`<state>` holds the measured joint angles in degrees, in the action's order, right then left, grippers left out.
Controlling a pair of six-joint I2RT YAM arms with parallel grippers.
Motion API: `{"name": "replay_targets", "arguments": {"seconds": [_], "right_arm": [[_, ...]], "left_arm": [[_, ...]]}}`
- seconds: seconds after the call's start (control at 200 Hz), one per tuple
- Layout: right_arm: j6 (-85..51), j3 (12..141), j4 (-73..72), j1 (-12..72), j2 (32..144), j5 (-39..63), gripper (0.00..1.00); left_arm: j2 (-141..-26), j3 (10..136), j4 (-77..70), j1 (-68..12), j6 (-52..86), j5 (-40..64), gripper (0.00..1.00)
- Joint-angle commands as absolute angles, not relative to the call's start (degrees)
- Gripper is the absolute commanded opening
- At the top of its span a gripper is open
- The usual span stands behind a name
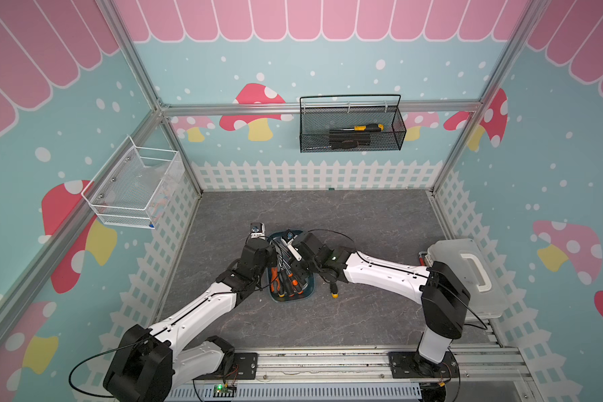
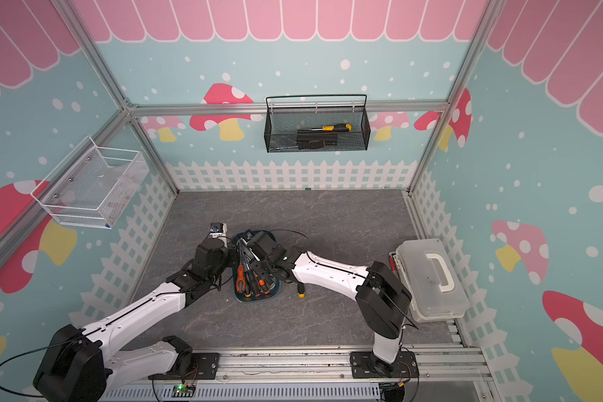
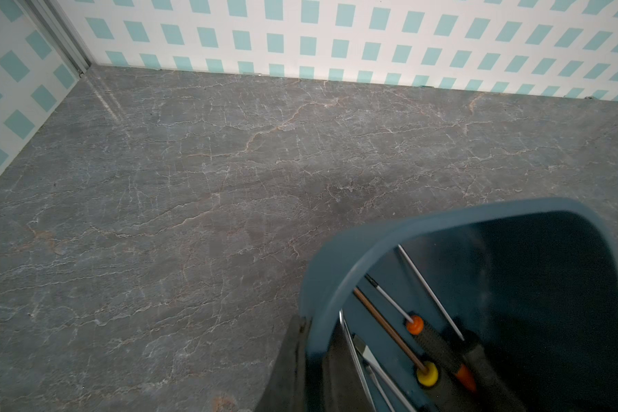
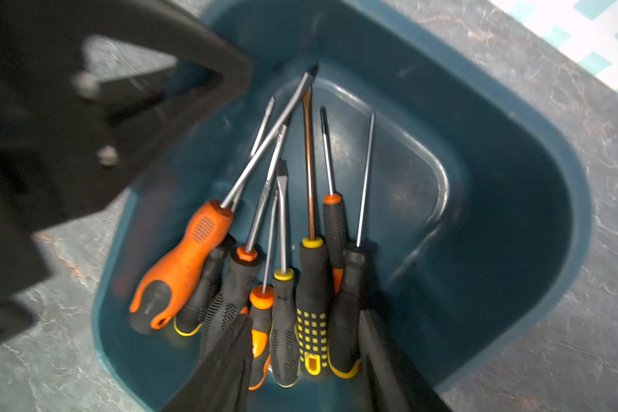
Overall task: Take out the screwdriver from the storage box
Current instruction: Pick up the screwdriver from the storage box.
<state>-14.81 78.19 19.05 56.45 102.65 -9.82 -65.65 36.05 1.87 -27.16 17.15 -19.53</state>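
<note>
Left tool [image 1: 273,251] clamped shut on 10 o'clock rim of storage box [image 1: 291,300], mid-desk [image 1: 362,215]. Screwdrivers [image 4: 311,285] heaped inside box, handles to 6 o'clock, tips to 12. Right tool [image 4: 304,317] in from 3 o'clock, jaws part-open over handle ends. Yellow-capped black handle [image 1: 334,290] on desk at box's 4 o'clock. White case [image 1: 467,275] at desk's 3 o'clock edge.

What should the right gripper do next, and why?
Probably ease the right gripper down and close on the yellow-dotted screwdriver: its jaws stand open, that handle about midway between them, nothing gripped yet. The left gripper clamps the box rim, so the box should hold steady.
</note>
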Motion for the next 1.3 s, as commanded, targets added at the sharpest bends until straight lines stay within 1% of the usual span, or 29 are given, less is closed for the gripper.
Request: {"name": "replay_targets", "arguments": {"seconds": [0.0, 0.47, 0.805, 0.946, 0.976, 1.181, 1.251, 1.296], "right_arm": [[-15.34, 79.54, 22.37, 55.39, 103.93, -10.86, 0.50], [-14.43, 82.79, 23.49, 52.32, 108.45, -9.23, 0.49], [-14.14, 87.90, 29.75, 51.90, 114.44, -12.57, 0.46], [-14.14, 88.28, 30.59, 51.38, 115.19, -12.84, 0.44], [-14.15, 88.31, 30.66, 51.18, 115.27, -12.62, 0.42], [-14.46, 88.17, 30.94, 50.41, 116.14, -11.08, 0.34], [-14.50, 88.02, 30.99, 50.36, 116.45, -10.90, 0.27], [-14.50, 88.03, 31.11, 50.31, 116.47, -10.90, 0.25]], "left_arm": [[-63.98, 38.05, -0.09, -27.51, 16.96, -19.86, 0.00], [-64.24, 38.06, -0.07, -27.77, 16.88, -19.51, 0.00], [-64.17, 38.25, -0.18, -27.98, 16.72, -19.69, 0.00], [-64.07, 38.38, 0.00, -28.02, 16.48, -19.86, 0.00], [-64.08, 38.41, 0.02, -28.04, 16.37, -19.94, 0.00], [-64.42, 38.41, -0.14, -28.03, 16.44, -20.03, 0.00], [-64.46, 38.32, -0.24, -28.02, 16.52, -20.04, 0.00], [-64.34, 38.28, -0.07, -28.02, 16.52, -20.21, 0.00]]}}
